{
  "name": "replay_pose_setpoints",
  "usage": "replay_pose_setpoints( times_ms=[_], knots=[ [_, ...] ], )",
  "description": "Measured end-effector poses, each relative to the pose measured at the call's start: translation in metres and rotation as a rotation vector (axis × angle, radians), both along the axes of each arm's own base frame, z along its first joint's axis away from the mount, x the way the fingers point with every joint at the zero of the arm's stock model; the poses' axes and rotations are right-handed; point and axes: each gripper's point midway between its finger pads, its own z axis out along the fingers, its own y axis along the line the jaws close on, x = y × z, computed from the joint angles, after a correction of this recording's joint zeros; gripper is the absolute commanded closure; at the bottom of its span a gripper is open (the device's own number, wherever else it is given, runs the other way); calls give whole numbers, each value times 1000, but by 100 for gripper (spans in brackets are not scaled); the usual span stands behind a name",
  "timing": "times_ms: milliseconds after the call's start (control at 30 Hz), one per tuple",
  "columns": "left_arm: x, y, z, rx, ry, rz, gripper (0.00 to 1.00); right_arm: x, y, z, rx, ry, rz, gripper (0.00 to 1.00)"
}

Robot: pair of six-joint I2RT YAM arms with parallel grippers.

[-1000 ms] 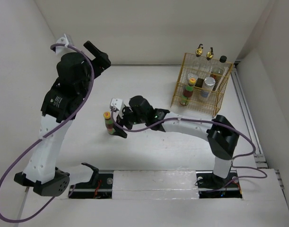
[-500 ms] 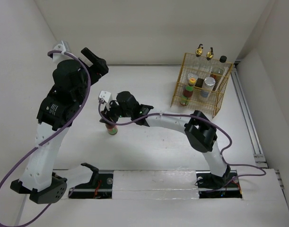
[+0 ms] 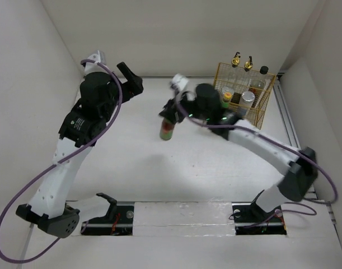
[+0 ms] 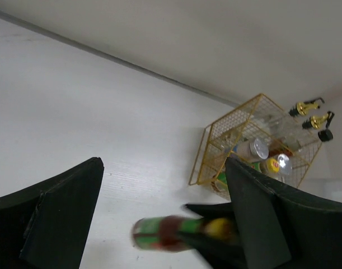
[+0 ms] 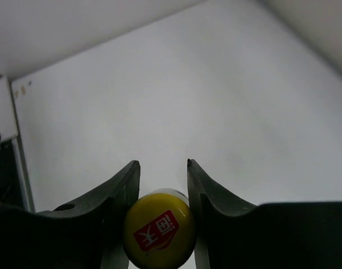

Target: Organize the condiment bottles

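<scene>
at right claw (image 5: pixel 162 168), bottle (image 3: pixel 167 131) (upright)

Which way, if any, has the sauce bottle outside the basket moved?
Yes. Held by the right gripper, the sauce bottle moved right and back, toward the gold basket.

The right gripper (image 5: pixel 162 185) pinches a bottle (image 5: pixel 158 228) by its yellow cap with a red label, above the white table (image 5: pixel 215 89).
</scene>
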Motion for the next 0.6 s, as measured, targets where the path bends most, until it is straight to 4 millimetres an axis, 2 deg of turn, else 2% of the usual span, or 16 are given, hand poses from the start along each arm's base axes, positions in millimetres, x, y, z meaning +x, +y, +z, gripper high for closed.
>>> replay_pose_setpoints(
  times_ms=[67, 167, 267, 333, 433, 500, 600],
  knots=[
    [8, -15, -9, 14, 13, -59, 12, 18, -57, 62, 77, -74, -122, 98],
    [23, -36, -31, 38, 52, -129, 9, 37, -161, 144, 179, -213, -366, 99],
    [35, -52, -56, 65, 97, -186, 0, 39, -248, 189, 207, -308, -587, 98],
    [44, -60, -70, 90, 122, -214, 0, 38, -286, 195, 191, -317, -687, 98],
    [57, -68, -88, 132, 150, -235, 0, 44, -326, 182, 141, -272, -794, 98],
    [65, -72, -98, 161, 170, -245, 0, 54, -345, 161, 96, -209, -847, 100],
    [73, -78, -107, 185, 185, -260, 0, 73, -363, 126, 41, -110, -898, 100]
  ],
)
